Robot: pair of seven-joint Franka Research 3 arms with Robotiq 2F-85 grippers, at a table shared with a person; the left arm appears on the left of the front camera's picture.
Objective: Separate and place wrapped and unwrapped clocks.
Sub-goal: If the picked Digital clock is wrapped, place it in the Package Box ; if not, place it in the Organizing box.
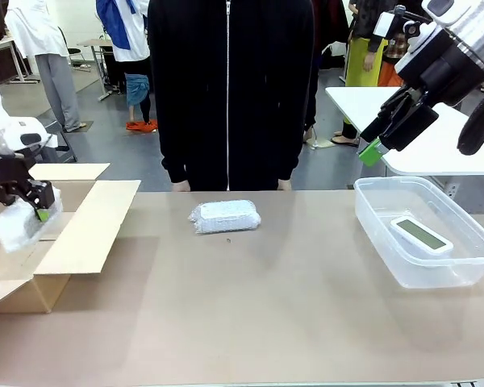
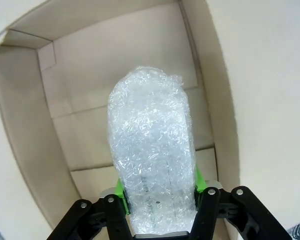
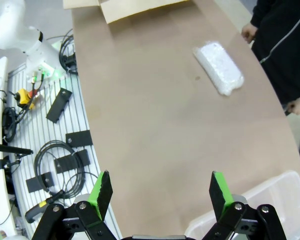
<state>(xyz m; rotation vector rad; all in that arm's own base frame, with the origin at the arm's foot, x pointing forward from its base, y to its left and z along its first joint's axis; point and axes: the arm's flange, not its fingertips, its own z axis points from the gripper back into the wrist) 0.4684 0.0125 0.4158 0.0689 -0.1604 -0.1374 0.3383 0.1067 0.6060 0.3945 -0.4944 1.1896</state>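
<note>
one oblong, round-ended bundle of crinkly translucent white bubble wrap

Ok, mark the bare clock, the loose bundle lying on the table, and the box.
bare clock (image 1: 420,235), front view, on its grey-green screen.
loose bundle (image 1: 225,217), front view, middle of the bubble wrap.
box (image 1: 93,226), front view, on its open flap.

- The left gripper was clamped on the near end of a bubble-wrapped bundle.
- Its green pads pressed the wrap from both sides.
- The bundle pointed into an open cardboard box, whose bare floor showed behind it.
- A pale flap stood on one side.
</note>
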